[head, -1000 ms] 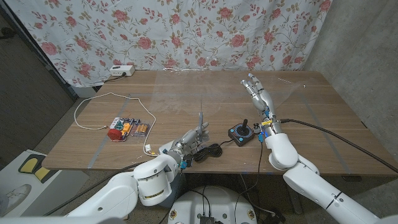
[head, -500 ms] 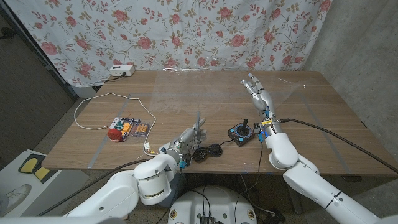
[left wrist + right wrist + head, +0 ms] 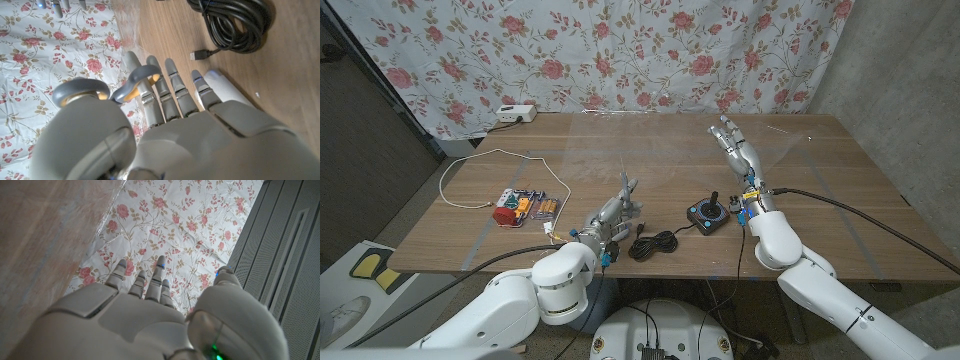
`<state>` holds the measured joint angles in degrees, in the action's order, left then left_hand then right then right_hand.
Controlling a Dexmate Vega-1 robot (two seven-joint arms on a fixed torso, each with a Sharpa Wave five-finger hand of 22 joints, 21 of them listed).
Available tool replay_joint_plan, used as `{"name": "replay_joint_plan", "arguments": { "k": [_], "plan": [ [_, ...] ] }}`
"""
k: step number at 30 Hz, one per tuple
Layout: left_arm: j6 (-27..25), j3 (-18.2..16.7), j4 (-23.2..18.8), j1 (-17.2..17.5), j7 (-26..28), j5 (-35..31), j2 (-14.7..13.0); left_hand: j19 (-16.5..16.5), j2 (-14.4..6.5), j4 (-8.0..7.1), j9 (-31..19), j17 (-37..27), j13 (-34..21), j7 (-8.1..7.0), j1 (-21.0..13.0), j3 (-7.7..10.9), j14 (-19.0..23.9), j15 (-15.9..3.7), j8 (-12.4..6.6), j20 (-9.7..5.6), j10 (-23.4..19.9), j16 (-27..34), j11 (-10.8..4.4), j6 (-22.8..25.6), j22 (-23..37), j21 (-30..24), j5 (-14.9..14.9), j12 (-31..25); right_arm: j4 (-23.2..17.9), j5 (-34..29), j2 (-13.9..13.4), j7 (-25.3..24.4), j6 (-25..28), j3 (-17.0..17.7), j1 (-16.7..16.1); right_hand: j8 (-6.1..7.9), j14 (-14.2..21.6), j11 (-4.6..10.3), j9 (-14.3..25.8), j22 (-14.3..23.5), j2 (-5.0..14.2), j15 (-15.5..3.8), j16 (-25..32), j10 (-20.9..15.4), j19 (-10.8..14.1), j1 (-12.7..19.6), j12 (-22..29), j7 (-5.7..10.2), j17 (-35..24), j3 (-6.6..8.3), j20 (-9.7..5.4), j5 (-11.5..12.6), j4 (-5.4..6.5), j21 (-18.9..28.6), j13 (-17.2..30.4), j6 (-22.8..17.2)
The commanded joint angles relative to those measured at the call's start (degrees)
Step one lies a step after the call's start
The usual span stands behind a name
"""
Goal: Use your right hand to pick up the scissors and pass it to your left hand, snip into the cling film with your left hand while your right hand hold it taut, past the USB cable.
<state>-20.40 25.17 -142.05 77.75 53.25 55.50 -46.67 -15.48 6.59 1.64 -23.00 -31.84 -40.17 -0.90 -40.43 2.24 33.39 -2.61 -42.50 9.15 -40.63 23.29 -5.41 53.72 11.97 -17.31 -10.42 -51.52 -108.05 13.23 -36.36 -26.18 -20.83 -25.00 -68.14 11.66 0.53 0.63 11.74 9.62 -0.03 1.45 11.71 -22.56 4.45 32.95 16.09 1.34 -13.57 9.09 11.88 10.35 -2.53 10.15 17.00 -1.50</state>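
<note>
Gripping the scissors (image 3: 135,82) by their orange-lined loops, the left hand (image 3: 610,215) is raised near the coiled USB cable (image 3: 655,243), while the right hand (image 3: 735,148) is held empty, fingers spread, above the table (image 3: 840,190).

Even soft indoor light, faint shadows, sharp head view, wrist close-ups reasonably sharp

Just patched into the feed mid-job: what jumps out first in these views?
The right hand is raised over the table's far right, fingers extended, holding nothing. The left hand sits near the front edge with the scissors looped on its fingers, beside the coiled black USB cable. Between them a sheet of cling film shimmers faintly across the table's middle.
</note>
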Motion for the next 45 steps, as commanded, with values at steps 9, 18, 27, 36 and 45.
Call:
{"name": "replay_joint_plan", "arguments": {
  "k": [9, 18, 27, 36, 45],
  "plan": [
    [-8.41, -3.89, -2.88, -1.0, -6.71, -1.4, -4.11, 0.48, 1.81, -2.95, -1.25, 0.15, -0.52, 3.5, 7.63, -3.89, -0.82, 2.35, 0.91, 2.49, 0.27, -0.67, 2.11, -1.89, 0.07, 1.17, -1.16, -0.84, -1.29, -0.14, -0.6, 0.35, 0.79, 1.23, -0.18, 0.21, -0.6, -0.21, 0.11, 0.16, 0.25, 0.28, 0.27, 0.41, -0.92, -0.3, -0.43, -0.06, 0.07, 0.12, 0.28, -0.22, -0.32, 0.24, 0.04, 0.28],
    [-12.32, -5.51, -3.52, -2.98, -9.74, 2.27, -6.9, 0.36, 2.53, -5.22, -1.6, 0.05, -0.36, 4.45, 12.89, -6.9, -1.03, 3.72, 1.59, 3.15, 0.11, -0.69, 3.19, -2.11, 0.03, 1.62, -2.01, -1.18, -1.94, -0.25, -0.96, 0.18, 1.18, 1.73, -0.74, 0.23, -0.68, -0.2, 0.11, 0.16, 0.25, 0.31, 0.33, 0.44, -1.17, -0.42, -0.56, -0.06, 0.17, 0.08, 0.29, -0.22, -0.39, 0.22, 0.06, 0.33],
    [-16.13, -6.52, -3.43, -6.33, -14.75, 5.82, -10.95, 0.56, 2.77, -6.62, -1.66, -0.04, -0.77, 5.2, 16.18, -9.05, -1.19, 4.43, 2.03, 3.18, -0.3, -0.65, 3.65, -1.82, 0.02, 2.05, -2.76, -1.86, -2.18, -0.18, -0.88, 0.13, 1.36, 2.03, -1.09, 0.23, -0.78, -0.21, 0.1, 0.17, 0.27, 0.49, 0.37, 0.43, -1.35, -0.52, -0.67, -0.08, 0.25, 0.05, 0.28, -0.21, -0.46, 0.24, 0.08, 0.4],
    [-17.5, -4.5, -3.13, -9.5, -18.96, 4.82, -12.44, 0.7, 2.6, -7.0, -2.16, -0.1, -1.72, 5.17, 17.03, -9.9, -1.11, 4.53, 2.11, 3.16, 0.11, -0.54, 3.61, -1.98, 0.0, 2.31, -3.15, -2.46, -2.48, 0.38, -0.73, 0.31, 1.81, 2.55, -1.53, 0.23, -0.84, -0.29, 0.1, 0.17, 0.27, 0.7, 0.4, 0.42, -1.51, -0.61, -0.75, -0.11, 0.32, 0.02, 0.28, -0.22, -0.51, 0.24, 0.1, 0.49],
    [-17.75, -3.38, -3.83, -10.19, -19.06, 2.65, -12.63, 0.74, 2.23, -7.1, -2.73, -0.18, -1.56, 5.13, 17.16, -10.48, -0.99, 4.46, 2.0, 3.16, -0.23, -0.38, 3.62, -1.73, -0.01, 2.54, -3.53, -2.66, -3.06, -0.24, -1.42, 0.53, 2.54, 3.28, -2.09, 0.24, -0.91, -0.5, 0.1, 0.18, 0.23, 0.81, 0.45, 0.41, -1.59, -0.74, -0.84, -0.19, 0.39, -0.04, 0.27, -0.21, -0.57, 0.28, 0.12, 0.52]
  ]
}}
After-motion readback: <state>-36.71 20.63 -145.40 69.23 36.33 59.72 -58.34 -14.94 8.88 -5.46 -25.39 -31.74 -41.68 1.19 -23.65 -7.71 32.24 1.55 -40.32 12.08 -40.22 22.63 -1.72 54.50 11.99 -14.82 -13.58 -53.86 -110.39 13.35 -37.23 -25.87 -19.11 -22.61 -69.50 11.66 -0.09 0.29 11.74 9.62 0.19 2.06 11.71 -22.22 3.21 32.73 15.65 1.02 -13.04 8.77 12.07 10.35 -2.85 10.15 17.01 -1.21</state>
